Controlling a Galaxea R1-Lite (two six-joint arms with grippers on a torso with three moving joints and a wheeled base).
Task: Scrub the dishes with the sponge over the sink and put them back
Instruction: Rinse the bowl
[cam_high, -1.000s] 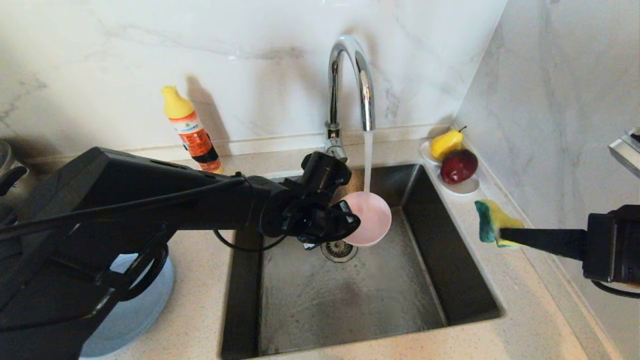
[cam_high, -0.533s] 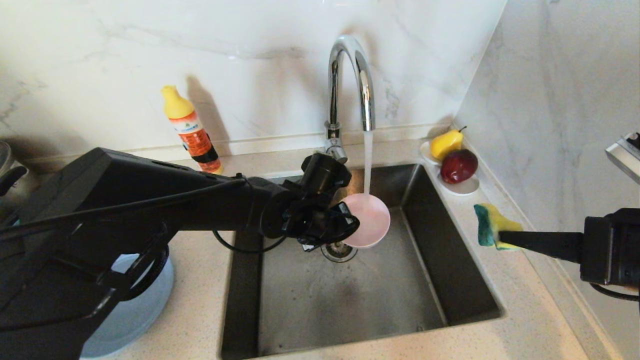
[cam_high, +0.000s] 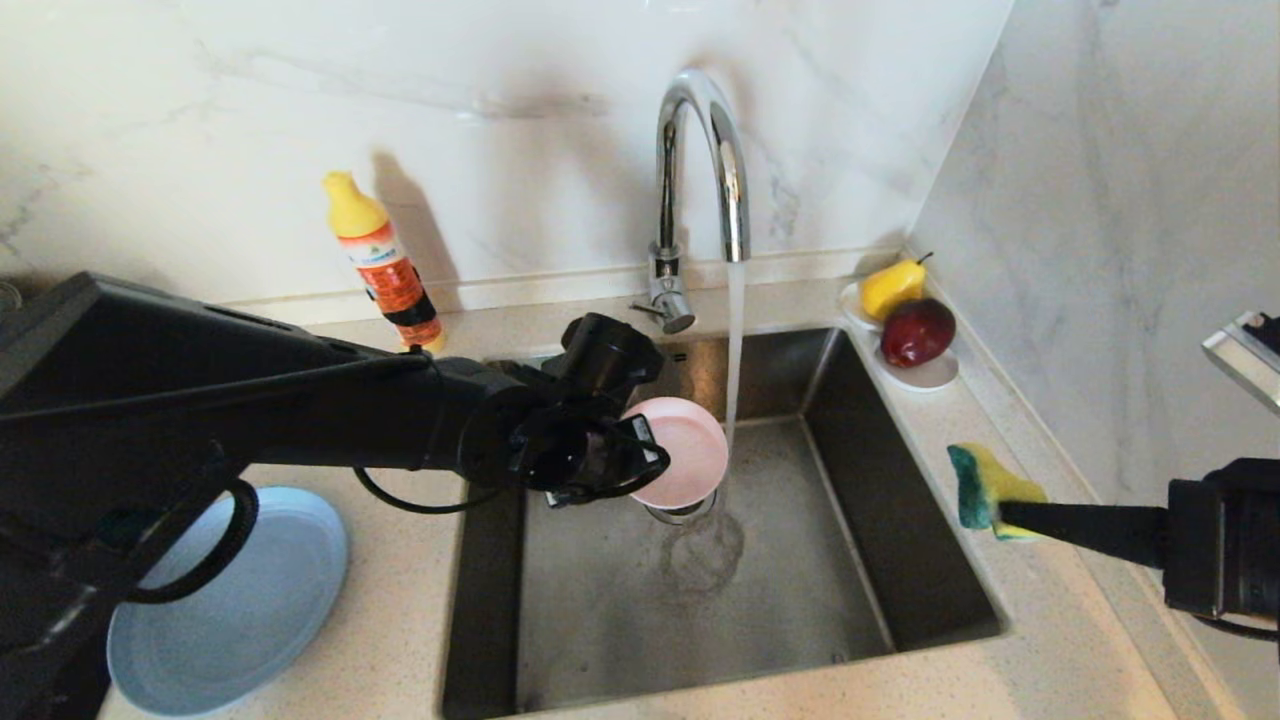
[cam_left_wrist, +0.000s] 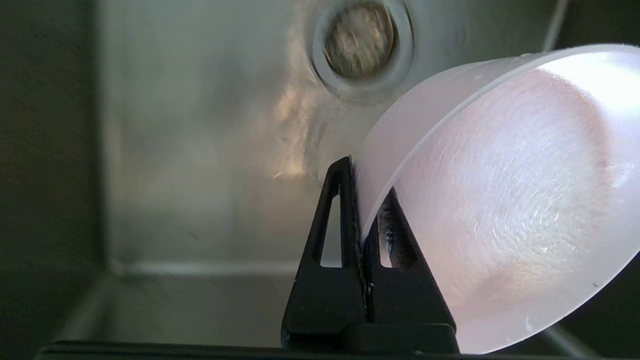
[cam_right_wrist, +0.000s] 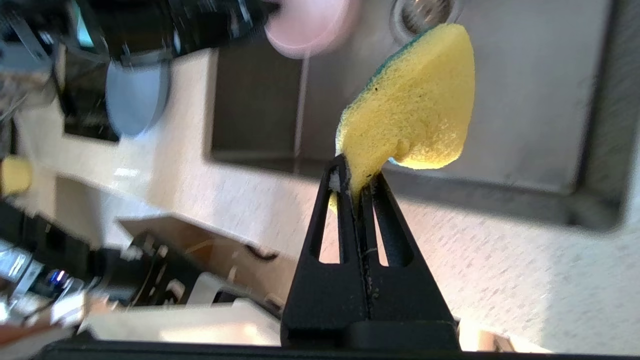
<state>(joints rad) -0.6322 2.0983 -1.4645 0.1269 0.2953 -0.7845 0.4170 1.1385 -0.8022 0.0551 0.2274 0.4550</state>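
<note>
Pink bowl leaving the water stream
The left gripper (cam_high: 640, 462), gripping the pink bowl (cam_high: 680, 462) rim, is pulling it leftward from the stream (cam_high: 735, 340); rinsing looks finished; the right gripper (cam_high: 1003, 512) is clamping the sponge (cam_high: 978, 482) above the sink (cam_high: 940, 580) right edge.

place: home kitchen, probably | signs: sink (cam_high: 850, 560), faucet (cam_high: 700, 160), marble backsplash (cam_high: 250, 120)

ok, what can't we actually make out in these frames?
- Teal bowl: right wrist view, mostly hidden by the left arm.
- Plate: head view, left arm covers part of it.
- Drain strainer: head view, mostly behind the pink bowl.
- Bottle label: too small to read.
- Right wrist view: counter behind the sponge is blurred.
</note>
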